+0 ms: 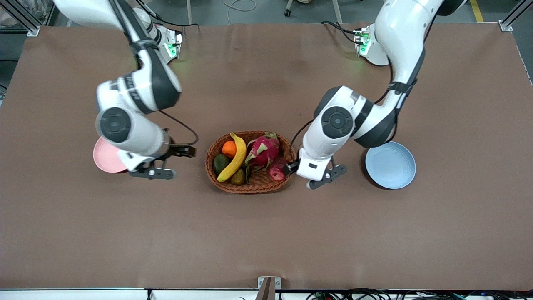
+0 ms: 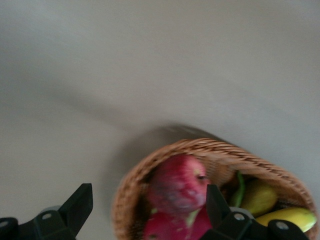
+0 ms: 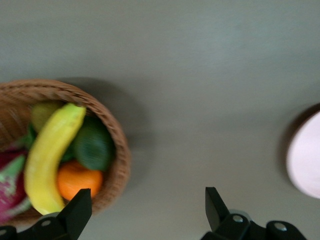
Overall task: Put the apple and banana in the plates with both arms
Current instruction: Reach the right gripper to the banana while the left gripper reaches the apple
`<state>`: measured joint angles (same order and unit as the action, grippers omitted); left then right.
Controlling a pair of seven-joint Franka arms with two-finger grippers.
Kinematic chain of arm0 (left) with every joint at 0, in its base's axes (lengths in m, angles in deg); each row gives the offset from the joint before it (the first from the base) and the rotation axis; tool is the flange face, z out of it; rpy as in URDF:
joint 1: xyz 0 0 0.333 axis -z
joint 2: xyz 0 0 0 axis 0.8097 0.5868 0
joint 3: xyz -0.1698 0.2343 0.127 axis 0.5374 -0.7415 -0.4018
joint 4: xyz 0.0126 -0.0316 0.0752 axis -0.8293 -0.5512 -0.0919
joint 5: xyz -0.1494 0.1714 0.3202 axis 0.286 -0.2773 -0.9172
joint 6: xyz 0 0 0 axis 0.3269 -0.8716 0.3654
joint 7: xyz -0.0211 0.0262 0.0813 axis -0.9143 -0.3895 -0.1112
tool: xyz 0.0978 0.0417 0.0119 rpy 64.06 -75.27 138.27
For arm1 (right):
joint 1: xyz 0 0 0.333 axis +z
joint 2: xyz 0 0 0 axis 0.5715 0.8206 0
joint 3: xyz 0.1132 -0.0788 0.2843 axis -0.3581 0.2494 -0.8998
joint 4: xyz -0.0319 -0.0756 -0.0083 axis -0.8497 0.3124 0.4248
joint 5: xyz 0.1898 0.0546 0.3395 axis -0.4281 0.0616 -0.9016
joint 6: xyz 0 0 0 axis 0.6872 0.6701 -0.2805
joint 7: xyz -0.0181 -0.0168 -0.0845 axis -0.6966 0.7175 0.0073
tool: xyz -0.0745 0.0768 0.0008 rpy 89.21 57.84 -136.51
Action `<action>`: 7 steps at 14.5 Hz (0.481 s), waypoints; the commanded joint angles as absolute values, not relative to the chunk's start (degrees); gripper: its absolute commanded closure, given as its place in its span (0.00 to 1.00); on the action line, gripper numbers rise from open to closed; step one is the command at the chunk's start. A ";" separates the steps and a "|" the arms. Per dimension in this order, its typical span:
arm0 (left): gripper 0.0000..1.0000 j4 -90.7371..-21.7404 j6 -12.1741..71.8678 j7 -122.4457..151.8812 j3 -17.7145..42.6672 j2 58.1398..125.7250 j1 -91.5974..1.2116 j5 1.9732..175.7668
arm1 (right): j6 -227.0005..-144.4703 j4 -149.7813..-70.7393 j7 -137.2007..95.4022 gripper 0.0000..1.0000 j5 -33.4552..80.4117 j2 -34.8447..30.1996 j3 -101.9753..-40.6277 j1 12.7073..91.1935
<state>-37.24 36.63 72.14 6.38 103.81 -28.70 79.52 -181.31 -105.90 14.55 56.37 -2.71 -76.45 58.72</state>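
We see a brown table with an oval wicker basket (image 1: 250, 162) at its middle, holding mixed fruit. The apple (image 1: 277, 170), small and dark red, sits in the basket at the end toward the left arm, just beside the rim. Our left gripper (image 1: 292, 166) hangs right over that rim, well above the apple. Its fingers (image 2: 75, 207) stand spread wide in the left wrist view, and nothing is held; the apple shows partly between them, against one finger more than centred. We judge that the left arm is much the nearer one for the apple.

The banana (image 1: 234, 158) lies in the basket's other half, toward the right arm. Its long axis runs from the basket's farther rim down to its nearer rim, slightly slanted. Our right gripper (image 1: 189, 151) hovers over bare table between the basket and the pink plate (image 1: 106, 157), its fingers spread and empty. It lies beside the banana's length, so we judge a crosswise grasp suits it.

The blue plate (image 1: 390, 164) rests near the left arm, well apart from the basket.
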 commanded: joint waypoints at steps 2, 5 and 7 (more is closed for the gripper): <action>0.00 -34.66 40.11 77.51 6.10 107.88 -26.74 80.32 | -188.05 -103.62 32.08 0.03 56.02 3.99 -75.87 64.20; 0.00 -34.84 43.98 82.35 6.02 109.99 -25.51 80.32 | -188.24 -99.14 43.07 0.21 56.19 9.26 -75.87 66.93; 0.00 -34.84 46.70 85.24 6.02 111.65 -24.72 80.23 | -188.41 -96.15 48.89 0.25 56.11 11.73 -75.96 67.19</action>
<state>-36.52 44.65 82.63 6.42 109.56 -25.96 79.53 -189.21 -100.78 43.69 56.37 8.82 -76.41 66.82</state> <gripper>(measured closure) 0.000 0.220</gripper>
